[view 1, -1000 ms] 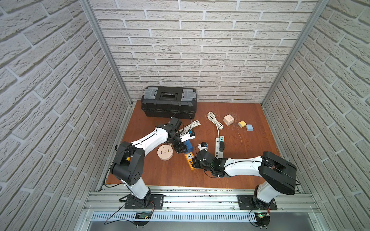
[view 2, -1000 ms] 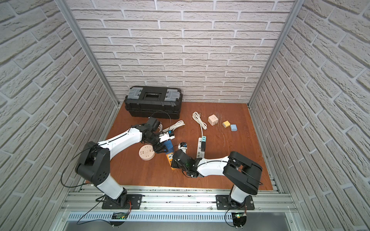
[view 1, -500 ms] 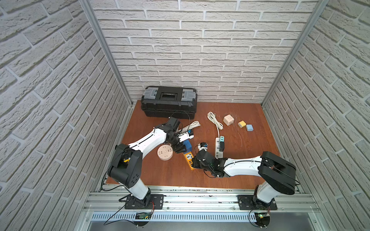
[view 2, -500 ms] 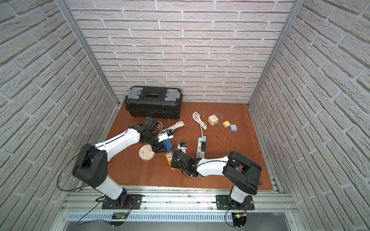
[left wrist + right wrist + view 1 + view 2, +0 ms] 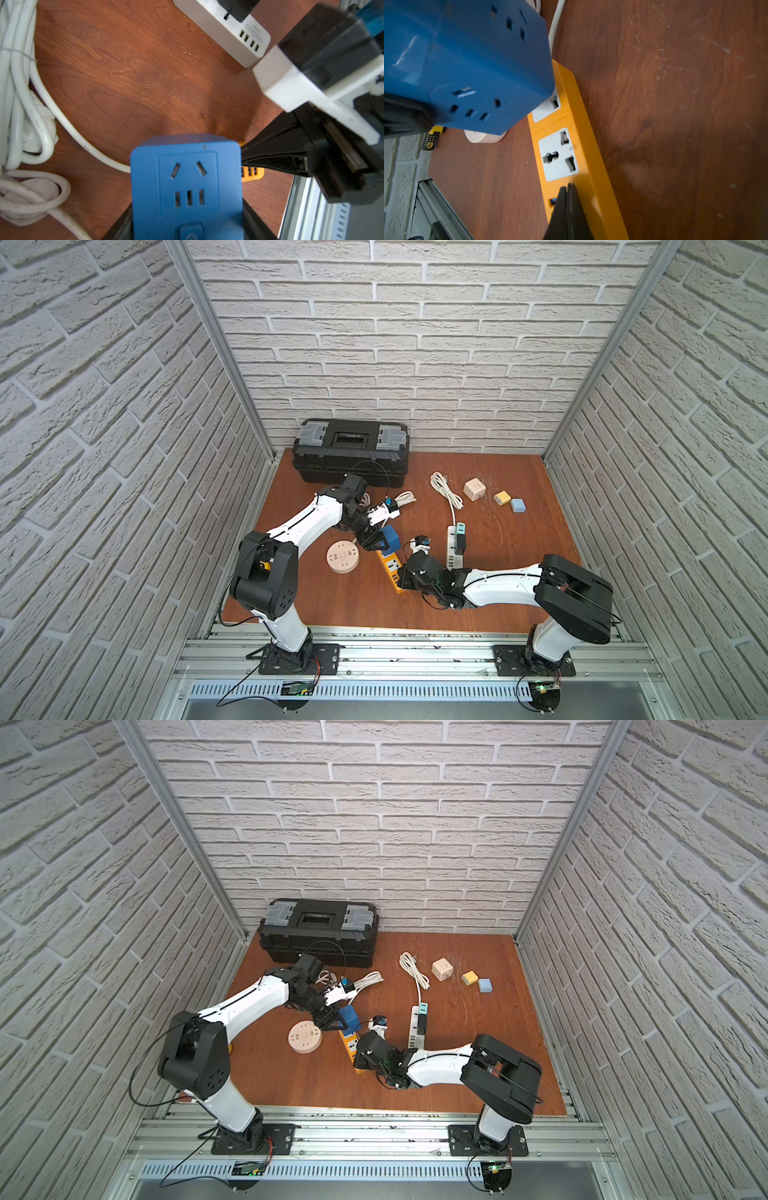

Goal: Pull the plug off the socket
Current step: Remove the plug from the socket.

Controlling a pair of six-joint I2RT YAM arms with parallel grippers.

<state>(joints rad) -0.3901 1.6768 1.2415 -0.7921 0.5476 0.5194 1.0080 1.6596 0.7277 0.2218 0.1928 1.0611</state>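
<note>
The plug is a blue cube adapter (image 5: 389, 536) (image 5: 348, 1016) with outlets on its faces. My left gripper (image 5: 187, 225) is shut on the blue cube adapter (image 5: 187, 182), one black finger on each side. The cube hangs tilted over the far end of the orange socket strip (image 5: 391, 569) (image 5: 352, 1048); its prongs are hidden. In the right wrist view the cube (image 5: 467, 62) covers most of the strip's end outlet, and the middle outlet of the strip (image 5: 583, 133) is bare. My right gripper (image 5: 568, 188) is shut, its tips pressed on the strip's near end.
A white power strip (image 5: 454, 551) with a black adapter lies right of the orange one. A round pink socket (image 5: 342, 557) sits to the left. A black toolbox (image 5: 351, 454) stands at the back, beside white cable coils (image 5: 446, 489) and small cubes (image 5: 474, 489).
The left arm has shifted a little with the blue cube in its grip. The right gripper has stayed on the orange strip.
</note>
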